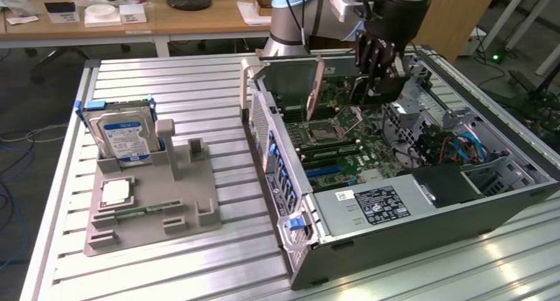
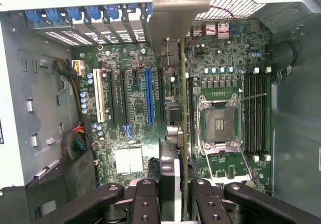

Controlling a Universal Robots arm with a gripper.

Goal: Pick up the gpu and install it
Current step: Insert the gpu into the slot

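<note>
My gripper [image 1: 378, 84] hangs inside the open computer case [image 1: 411, 232], shut on the gpu [image 1: 319, 84]. The card is upright and edge-on. Its silvery end bracket points toward the case's slotted rear wall. In the wrist view the gpu [image 2: 175, 18] runs as a thin line from the bracket down to my gripper [image 2: 175, 191], between two black fingers [image 2: 146, 196]. It hovers over the green motherboard [image 2: 135, 98], between the blue expansion slot [image 2: 149, 96] and the processor socket [image 2: 219, 121]. I cannot tell whether its lower edge touches a slot.
A grey holder [image 1: 188, 202] on the exterior view's left carries a blue-labelled hard drive [image 1: 127, 134], a processor chip [image 1: 117, 193] and a memory stick [image 1: 144, 211]. Blue and dark cables [image 1: 463, 147] lie inside the case near the drive cage. A wooden desk [image 1: 175, 19] stands behind.
</note>
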